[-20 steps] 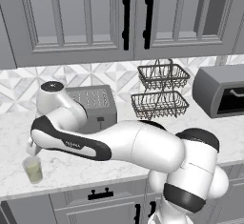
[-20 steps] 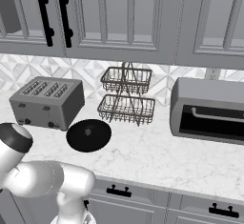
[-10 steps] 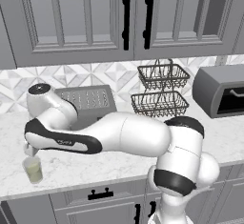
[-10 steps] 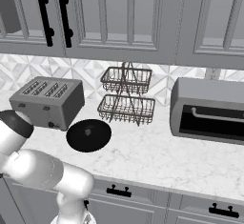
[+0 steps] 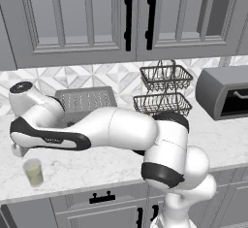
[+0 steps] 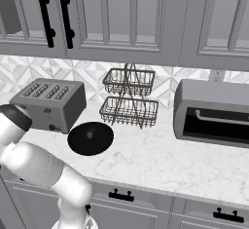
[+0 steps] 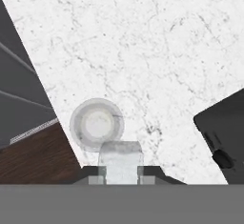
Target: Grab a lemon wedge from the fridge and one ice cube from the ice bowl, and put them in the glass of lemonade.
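Note:
The glass of lemonade [image 5: 34, 172] stands near the counter's front edge at the left. From above it is a clear ring around pale liquid [image 7: 96, 124]. My gripper [image 7: 120, 171] is shut on a pale, frosty ice cube [image 7: 120, 155], which hangs just beside the glass's rim in the hand view. In the left base view the gripper [image 5: 18, 149] hovers a little above and to the left of the glass. The lemon wedge and the fridge are out of view.
A grey toaster [image 6: 48, 102] stands behind the arm, and its dark corner [image 7: 224, 142] shows in the hand view. A black round dish [image 6: 90, 138], a two-tier wire basket [image 6: 129, 99] and a toaster oven [image 6: 214, 113] lie to the right. The counter edge [image 7: 43, 127] drops off beside the glass.
The arm's elbow has swung left, and the hand has shifted slightly left beside the glass. The grip on the ice cube is unchanged.

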Tool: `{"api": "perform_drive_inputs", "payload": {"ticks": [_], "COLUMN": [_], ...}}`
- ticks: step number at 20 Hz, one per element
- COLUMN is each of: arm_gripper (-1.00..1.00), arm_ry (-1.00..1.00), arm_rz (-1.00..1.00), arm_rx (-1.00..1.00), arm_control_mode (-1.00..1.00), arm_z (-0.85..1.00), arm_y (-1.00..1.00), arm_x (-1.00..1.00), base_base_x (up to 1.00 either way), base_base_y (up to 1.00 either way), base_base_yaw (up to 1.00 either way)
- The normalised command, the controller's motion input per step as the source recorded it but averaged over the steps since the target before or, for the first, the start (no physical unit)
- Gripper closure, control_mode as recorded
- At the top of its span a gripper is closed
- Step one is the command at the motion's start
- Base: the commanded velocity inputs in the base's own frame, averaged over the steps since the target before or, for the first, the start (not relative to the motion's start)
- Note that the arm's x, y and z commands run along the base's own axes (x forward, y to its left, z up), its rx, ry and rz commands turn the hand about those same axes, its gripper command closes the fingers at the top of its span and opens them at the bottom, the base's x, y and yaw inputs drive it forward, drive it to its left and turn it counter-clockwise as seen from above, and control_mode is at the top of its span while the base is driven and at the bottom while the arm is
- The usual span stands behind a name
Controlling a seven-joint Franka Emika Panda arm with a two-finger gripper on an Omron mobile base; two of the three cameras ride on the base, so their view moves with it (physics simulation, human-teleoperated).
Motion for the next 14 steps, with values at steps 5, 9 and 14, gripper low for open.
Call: {"api": "perform_drive_inputs", "payload": {"ticks": [5,9,14], "arm_gripper": [1.00,1.00,1.00], "arm_ry": [0.00,-0.03,-0.01], "arm_rz": [0.00,0.00,0.00], "arm_rx": [0.00,0.00,0.00], "arm_control_mode": [-1.00,-1.00,-1.00], "arm_z": [-0.07,-0.17,-0.08], "arm_y": [0.29,0.29,0.01], "arm_x": [0.00,0.00,0.00], "base_base_x": [0.00,0.00,0.00], "base_base_y": [0.00,0.00,0.00], "base_base_yaw": [0.00,0.00,0.00]}}
